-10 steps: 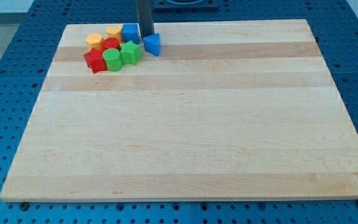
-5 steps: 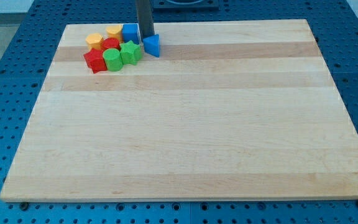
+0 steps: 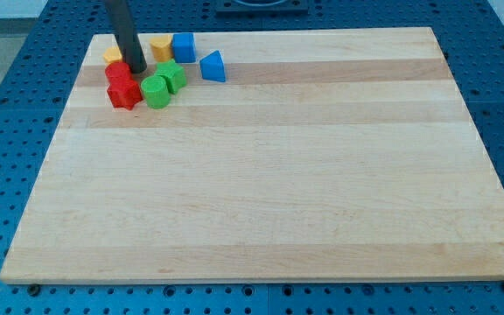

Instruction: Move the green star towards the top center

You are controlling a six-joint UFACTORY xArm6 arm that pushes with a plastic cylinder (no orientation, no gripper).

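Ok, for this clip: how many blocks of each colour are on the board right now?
Red: 2
Green: 2
Yellow: 2
Blue: 2
Total: 8 blocks
My tip sits among the cluster, beside the red blocks.

The green star lies flat near the board's top left corner. It seems to touch a neighbouring block on its left, though its points are hard to make out.

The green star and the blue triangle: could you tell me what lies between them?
Nothing: in the camera view, bare board separates the green star from the blue triangle. My tip sits left of the star.
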